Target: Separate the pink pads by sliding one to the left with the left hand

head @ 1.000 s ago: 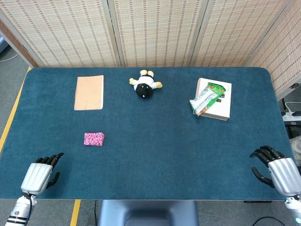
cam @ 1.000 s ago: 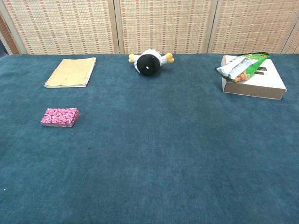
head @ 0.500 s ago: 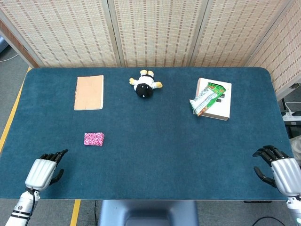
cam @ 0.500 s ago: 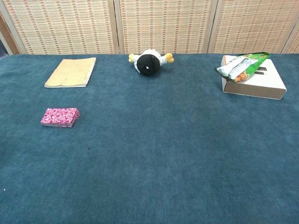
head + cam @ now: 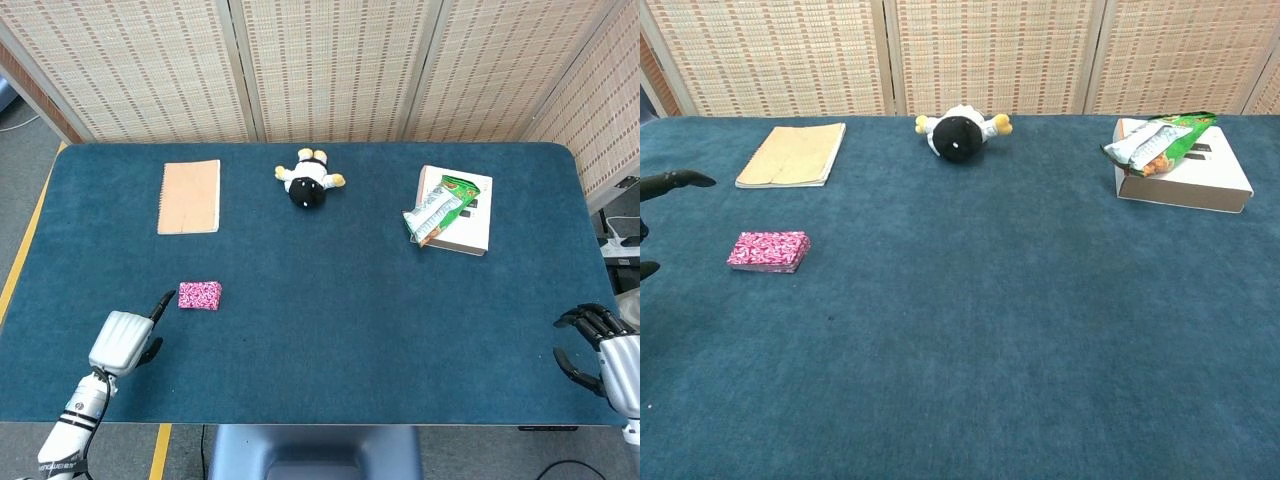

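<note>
A counter [image 5: 330, 330] covered in dark teal cloth carries everything; the stack of pink pads [image 5: 200, 295] lies toward 8 o'clock; a tan notebook [image 5: 189, 196] lies flat at 10 o'clock; a small plush toy [image 5: 309, 181] sits at 12 o'clock; a white book [image 5: 467, 224] at 2 o'clock bears a green snack packet [image 5: 436, 209].
</note>
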Controlling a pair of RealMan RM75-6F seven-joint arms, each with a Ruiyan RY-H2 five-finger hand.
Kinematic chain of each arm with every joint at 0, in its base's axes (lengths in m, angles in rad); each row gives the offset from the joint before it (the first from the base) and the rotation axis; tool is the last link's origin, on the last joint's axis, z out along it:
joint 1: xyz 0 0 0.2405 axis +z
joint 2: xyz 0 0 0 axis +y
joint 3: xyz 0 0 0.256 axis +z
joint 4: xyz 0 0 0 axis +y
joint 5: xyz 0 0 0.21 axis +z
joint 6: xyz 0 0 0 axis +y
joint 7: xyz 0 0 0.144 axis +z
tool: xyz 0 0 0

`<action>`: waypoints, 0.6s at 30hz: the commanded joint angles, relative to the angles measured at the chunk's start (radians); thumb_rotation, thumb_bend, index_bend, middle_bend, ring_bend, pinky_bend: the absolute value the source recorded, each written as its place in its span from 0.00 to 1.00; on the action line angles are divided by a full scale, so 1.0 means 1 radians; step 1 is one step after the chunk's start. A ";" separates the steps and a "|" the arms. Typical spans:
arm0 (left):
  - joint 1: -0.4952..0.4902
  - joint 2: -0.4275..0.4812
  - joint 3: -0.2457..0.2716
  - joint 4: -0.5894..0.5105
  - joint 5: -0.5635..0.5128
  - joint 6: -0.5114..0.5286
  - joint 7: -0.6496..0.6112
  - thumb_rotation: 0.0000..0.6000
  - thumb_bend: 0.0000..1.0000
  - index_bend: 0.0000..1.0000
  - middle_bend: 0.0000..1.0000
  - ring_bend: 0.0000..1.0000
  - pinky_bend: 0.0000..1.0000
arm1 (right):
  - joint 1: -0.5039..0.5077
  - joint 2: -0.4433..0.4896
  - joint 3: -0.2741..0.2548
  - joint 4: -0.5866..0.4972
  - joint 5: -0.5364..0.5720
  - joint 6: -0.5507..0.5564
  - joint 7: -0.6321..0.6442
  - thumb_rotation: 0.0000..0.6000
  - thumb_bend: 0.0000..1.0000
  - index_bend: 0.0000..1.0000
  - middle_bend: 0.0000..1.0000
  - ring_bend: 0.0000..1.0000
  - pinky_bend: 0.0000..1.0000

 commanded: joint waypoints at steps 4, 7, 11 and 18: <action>-0.067 -0.074 -0.051 -0.012 -0.101 -0.045 0.126 1.00 0.38 0.11 1.00 1.00 1.00 | 0.003 0.005 -0.001 -0.006 0.001 -0.012 0.000 1.00 0.23 0.44 0.37 0.25 0.49; -0.106 -0.095 -0.078 -0.041 -0.204 -0.092 0.199 1.00 0.38 0.12 1.00 1.00 1.00 | 0.002 0.006 -0.001 -0.007 -0.001 -0.012 0.003 1.00 0.23 0.44 0.37 0.25 0.49; -0.160 -0.127 -0.122 -0.086 -0.413 -0.113 0.326 1.00 0.37 0.14 1.00 1.00 1.00 | 0.003 0.009 -0.001 -0.008 0.000 -0.018 0.006 1.00 0.23 0.44 0.37 0.25 0.49; -0.241 -0.277 -0.188 -0.058 -0.702 0.050 0.509 1.00 0.37 0.15 1.00 1.00 1.00 | 0.006 0.015 -0.004 -0.010 -0.002 -0.028 0.009 1.00 0.23 0.44 0.37 0.25 0.49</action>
